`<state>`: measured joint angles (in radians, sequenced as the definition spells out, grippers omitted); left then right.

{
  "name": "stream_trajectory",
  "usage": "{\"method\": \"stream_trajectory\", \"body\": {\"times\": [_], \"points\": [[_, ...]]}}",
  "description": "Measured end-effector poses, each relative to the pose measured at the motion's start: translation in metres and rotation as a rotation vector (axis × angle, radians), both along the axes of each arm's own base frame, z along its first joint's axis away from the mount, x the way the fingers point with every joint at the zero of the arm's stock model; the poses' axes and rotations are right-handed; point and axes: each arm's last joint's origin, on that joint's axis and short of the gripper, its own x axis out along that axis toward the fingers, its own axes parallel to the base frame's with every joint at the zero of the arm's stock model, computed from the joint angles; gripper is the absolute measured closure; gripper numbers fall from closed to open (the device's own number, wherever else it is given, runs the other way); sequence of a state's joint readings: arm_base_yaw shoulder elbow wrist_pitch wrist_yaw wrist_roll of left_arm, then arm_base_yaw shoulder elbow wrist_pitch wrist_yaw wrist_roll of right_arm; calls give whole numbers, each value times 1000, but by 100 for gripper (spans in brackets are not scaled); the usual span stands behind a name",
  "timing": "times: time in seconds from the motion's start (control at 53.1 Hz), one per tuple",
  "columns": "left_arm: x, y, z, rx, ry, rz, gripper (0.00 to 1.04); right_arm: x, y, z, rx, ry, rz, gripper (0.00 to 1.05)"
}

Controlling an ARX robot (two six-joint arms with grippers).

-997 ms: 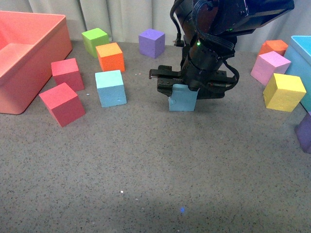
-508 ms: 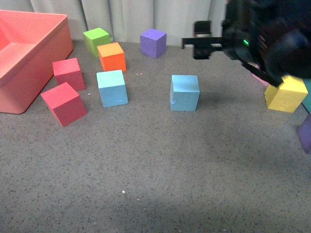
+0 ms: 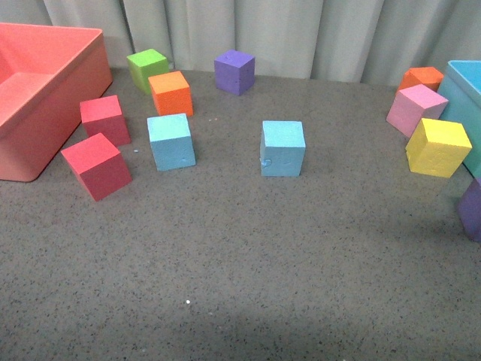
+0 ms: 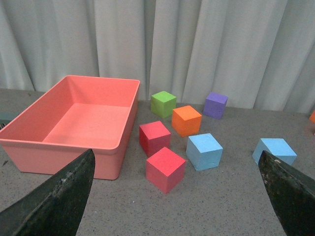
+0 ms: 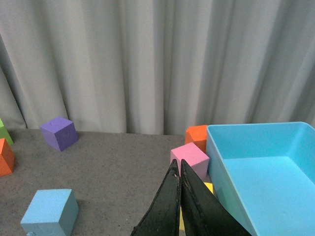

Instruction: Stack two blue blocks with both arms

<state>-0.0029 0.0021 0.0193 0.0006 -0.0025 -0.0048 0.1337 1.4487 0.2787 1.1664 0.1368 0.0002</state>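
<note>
Two sky-blue blocks rest apart on the grey table. One blue block sits left of centre, beside the red cubes. The other blue block, with a small chipped mark low on its front face, sits in the middle. Both show in the left wrist view: the left one and the middle one. The middle one also shows in the right wrist view. Neither arm shows in the front view. My left gripper is open and empty, well back from the blocks. My right gripper is shut and empty, raised near the pink cube.
A salmon bin stands at the left, a teal-blue bin at the right edge. Two red cubes, an orange cube, a green cube and a purple cube lie left and back. Pink, yellow and orange cubes lie right.
My right arm has let go of the middle blue block, risen and pulled away to the right, out of the front view. The block stays on the table.
</note>
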Motion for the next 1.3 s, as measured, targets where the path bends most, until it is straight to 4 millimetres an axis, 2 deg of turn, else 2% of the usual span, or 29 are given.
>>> {"method": "stream_trajectory", "body": {"times": [0.263, 0.602, 1.016, 1.298], "points": [[0, 0, 0, 0, 0, 0, 7, -38, -12, -2, -1, 13, 7, 104], [0, 0, 0, 0, 0, 0, 7, -70, -27, -1, 0, 12, 2, 104], [0, 0, 0, 0, 0, 0, 7, -96, -27, 1, 0, 6, 3, 104], [0, 0, 0, 0, 0, 0, 7, -106, -27, 3, 0, -3, 4, 104]]}}
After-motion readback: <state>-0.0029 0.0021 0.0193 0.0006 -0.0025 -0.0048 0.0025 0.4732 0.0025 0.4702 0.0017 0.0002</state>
